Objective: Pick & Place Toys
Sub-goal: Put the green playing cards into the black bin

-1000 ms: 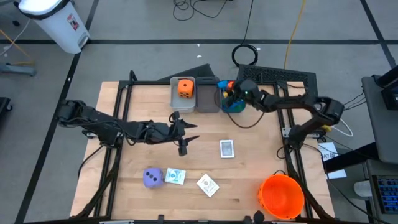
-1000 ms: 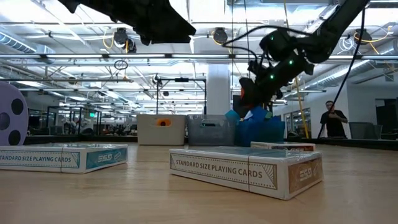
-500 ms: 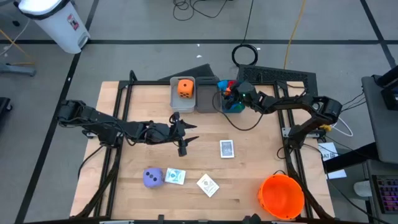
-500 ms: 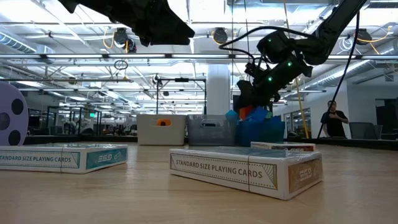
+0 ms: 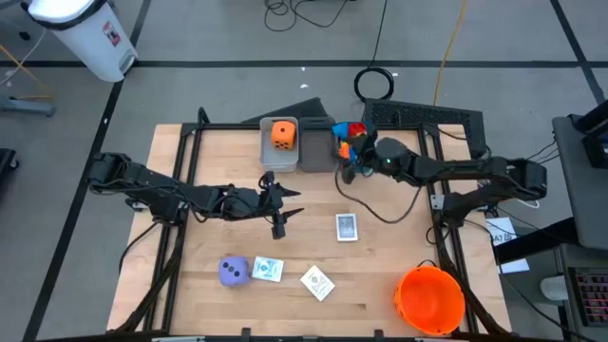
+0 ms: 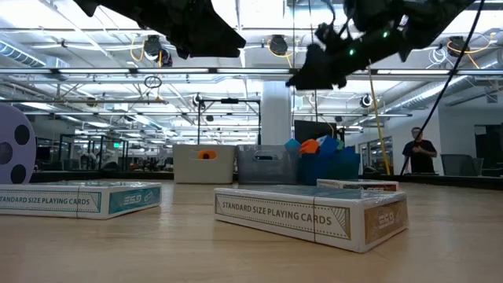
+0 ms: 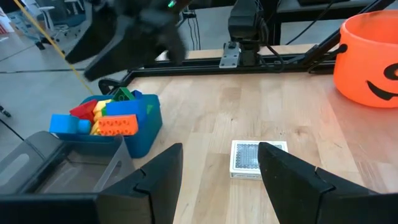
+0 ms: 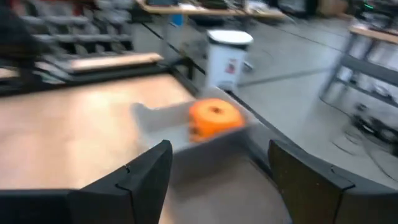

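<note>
We read this as the gap between one placement and the next pick. Our right gripper [image 5: 353, 171] hangs just on the near side of the blue bin [image 7: 140, 127] at the far edge of the table [image 5: 380, 285], its fingers [image 8: 137, 177] spread wide with nothing between them. That bin is heaped with plastic blocks [image 7: 102, 118], and the white bin [image 5: 281, 144] to its left holds the orange die [image 5: 282, 134], so part of the sorting looks done. Between those two stands a grey bin [image 5: 315, 152]; nothing lies in it.

Our left gripper [image 5: 282, 211] waits over the middle of the table, fingers [image 7: 155, 180] also parted and empty.

Four toys remain on the bare wood. One card pack [image 5: 347, 227] lies flat just right of centre, closest to the right gripper, with its long axis running near to far. A second pack [image 5: 269, 270] lies near the front edge just beside the purple die [image 5: 234, 272], and a third [image 5: 317, 283] sits to their right, turned on a diagonal.

The likely next move is for the right arm to swing toward the near side, drop over the central pack and close across its short side, since the pack lies low and flat. The orange bucket [image 5: 429, 300] stands at the near right corner, well apart from all of this.
</note>
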Robot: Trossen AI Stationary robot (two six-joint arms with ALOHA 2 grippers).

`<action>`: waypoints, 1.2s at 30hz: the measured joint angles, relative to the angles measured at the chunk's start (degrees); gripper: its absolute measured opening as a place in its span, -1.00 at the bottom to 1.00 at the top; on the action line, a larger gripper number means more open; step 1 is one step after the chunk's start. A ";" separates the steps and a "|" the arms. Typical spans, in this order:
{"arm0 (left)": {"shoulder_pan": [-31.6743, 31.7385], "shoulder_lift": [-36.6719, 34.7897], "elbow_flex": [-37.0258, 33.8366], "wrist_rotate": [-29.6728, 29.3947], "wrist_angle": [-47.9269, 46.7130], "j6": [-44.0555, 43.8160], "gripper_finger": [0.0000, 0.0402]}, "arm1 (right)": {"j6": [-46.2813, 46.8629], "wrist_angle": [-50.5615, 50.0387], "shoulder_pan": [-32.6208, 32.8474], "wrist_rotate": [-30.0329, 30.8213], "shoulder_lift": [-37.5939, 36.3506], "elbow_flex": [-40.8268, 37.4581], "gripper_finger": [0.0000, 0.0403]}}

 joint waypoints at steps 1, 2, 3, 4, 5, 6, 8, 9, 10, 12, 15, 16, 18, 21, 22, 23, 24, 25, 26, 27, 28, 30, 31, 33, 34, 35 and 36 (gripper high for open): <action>0.00 0.00 0.00 0.00 -0.02 -0.02 0.06 | 0.00 0.07 1.29 -0.16 -0.66 0.00 0.27; 0.00 -0.01 0.00 0.00 -0.03 -0.02 0.07 | 0.01 0.06 2.68 -0.71 -1.14 0.00 0.27; 0.00 -0.01 0.00 0.00 -0.04 -0.03 0.07 | -0.01 0.11 4.00 -1.99 -1.37 0.00 0.27; 0.00 -0.01 0.00 0.00 -0.03 -0.06 0.06 | 0.01 -0.04 5.24 -3.62 -1.52 0.00 0.27; 0.00 -0.01 0.00 0.00 -0.04 -0.07 0.06 | 0.00 -0.57 6.70 -5.25 -1.61 0.00 0.27; 0.00 0.00 0.00 0.00 -0.07 -0.07 0.07 | 0.00 -1.08 8.22 -6.94 -1.55 0.00 0.27; 0.00 -0.02 0.00 0.02 -0.16 -0.09 0.06 | -0.18 -2.09 11.48 -8.88 -0.76 0.02 0.27; 0.00 0.00 0.00 0.00 -0.19 -0.12 0.07 | -0.83 -3.42 13.18 -9.05 -0.25 0.02 0.27; 0.00 0.00 0.00 0.02 -0.17 -0.26 0.07 | -1.64 -5.16 14.86 -8.95 0.43 0.02 0.28; 0.00 0.00 0.00 0.02 -0.20 -0.50 0.07 | -2.48 -8.44 17.80 -8.93 2.20 0.02 0.32; 0.00 0.00 0.02 0.02 -0.29 -1.58 0.06 | -2.59 -12.00 21.61 -8.86 5.69 0.00 0.43; 0.00 -0.01 0.02 0.02 -0.51 -1.89 0.07 | -2.59 -12.87 22.77 -8.85 7.04 0.01 0.48; 0.00 -0.01 0.02 0.02 -0.89 -2.42 0.06 | -1.72 -13.66 24.89 -8.86 9.76 -0.04 0.58; 0.00 -0.01 0.02 0.02 -1.07 -2.51 0.07 | 0.21 -13.66 27.26 -9.56 12.99 -0.04 0.72; 0.00 0.00 0.02 0.02 -1.07 -2.58 0.06 | 0.95 -13.70 27.88 -10.76 13.82 -0.04 0.75; 0.00 0.00 0.02 0.02 -1.10 -2.58 0.07 | 1.85 -14.27 28.35 -12.26 14.48 -0.02 0.77; 0.00 -0.01 0.02 0.02 -1.14 -2.59 0.07 | 3.01 -15.35 28.83 -13.87 14.75 -0.02 0.78; 0.00 -0.02 0.02 0.02 -1.20 -2.60 0.06 | 4.48 -16.64 29.35 -15.21 14.85 -0.04 0.79; 0.00 -0.02 0.02 0.02 -1.30 -2.60 0.07 | 6.24 -17.57 29.70 -16.47 14.85 -0.04 0.79; 0.00 0.00 0.02 0.02 -1.37 -2.60 0.07 | 7.97 -18.76 30.11 -16.79 14.82 0.01 0.78; 0.00 -0.01 0.02 0.02 -1.40 -2.60 0.07 | 9.65 -20.62 30.54 -16.61 14.79 0.08 0.78; 0.00 -0.01 0.02 0.02 -1.38 -2.60 0.07 | 12.53 -25.18 31.12 -16.38 14.40 0.00 0.75; 0.00 0.00 0.02 0.02 -1.40 -2.60 0.07 | 13.95 -27.25 31.35 -16.35 14.01 0.09 0.74; 0.00 0.00 0.02 0.02 -1.40 -2.60 0.06 | 16.24 -31.24 31.62 -15.95 13.83 0.17 0.72; 0.00 0.00 0.02 0.02 -1.40 -2.70 0.07 | 16.98 -33.01 31.60 -15.46 13.84 0.31 0.71; 0.00 -0.02 0.02 0.02 -1.40 -2.86 0.07 | 17.53 -34.80 31.58 -15.55 13.83 0.35 0.69; 0.00 -0.01 0.02 0.02 -1.38 -3.00 0.06 | 17.66 -36.43 31.43 -15.58 13.67 0.34 0.68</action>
